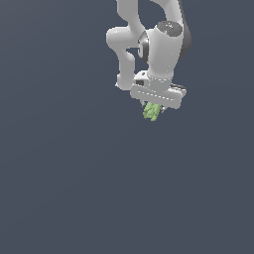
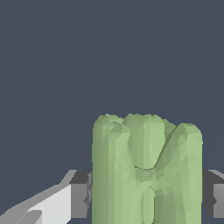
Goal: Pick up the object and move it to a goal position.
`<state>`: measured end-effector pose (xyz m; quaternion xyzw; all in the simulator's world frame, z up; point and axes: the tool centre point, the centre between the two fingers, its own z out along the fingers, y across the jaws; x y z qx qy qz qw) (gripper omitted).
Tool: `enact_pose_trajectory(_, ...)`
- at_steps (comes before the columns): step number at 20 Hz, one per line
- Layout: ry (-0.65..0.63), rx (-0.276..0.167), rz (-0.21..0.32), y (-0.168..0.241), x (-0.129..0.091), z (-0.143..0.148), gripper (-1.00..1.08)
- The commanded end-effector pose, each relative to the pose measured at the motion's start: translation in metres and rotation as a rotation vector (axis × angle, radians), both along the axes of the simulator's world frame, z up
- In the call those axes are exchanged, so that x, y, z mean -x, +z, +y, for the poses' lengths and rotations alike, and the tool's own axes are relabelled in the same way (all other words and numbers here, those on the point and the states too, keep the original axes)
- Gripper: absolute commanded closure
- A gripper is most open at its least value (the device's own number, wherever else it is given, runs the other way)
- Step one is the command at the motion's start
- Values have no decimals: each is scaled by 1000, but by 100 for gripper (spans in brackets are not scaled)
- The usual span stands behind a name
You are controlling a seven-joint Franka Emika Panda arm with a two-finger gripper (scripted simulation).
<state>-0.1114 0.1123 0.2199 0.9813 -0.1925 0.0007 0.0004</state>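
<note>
The object (image 1: 152,112) is a small light-green, lumpy, ridged block. It hangs from under the white gripper (image 1: 153,110) in the upper middle of the exterior view. In the wrist view the object (image 2: 146,170) fills the space between the two dark finger pads (image 2: 81,194), which press on its two sides. The gripper is shut on it and holds it in the air, above the dark grey surface (image 1: 74,188). The fingers are mostly hidden behind the hand in the exterior view. No goal marker shows in either view.
The white arm (image 1: 149,44) reaches in from the top of the exterior view. Around it there is only the plain dark grey surface, with no other object or edge in view.
</note>
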Motion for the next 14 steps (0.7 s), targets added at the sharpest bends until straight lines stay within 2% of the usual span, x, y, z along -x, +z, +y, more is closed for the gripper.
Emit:
enact_pose_trajectory(1,-1,1,0,16,9,6,108)
enact_pose_trajectory(8,-1,1,0,48,25,20,108)
enact_pose_trajectory(14,0,-1,1,56,29,24,108)
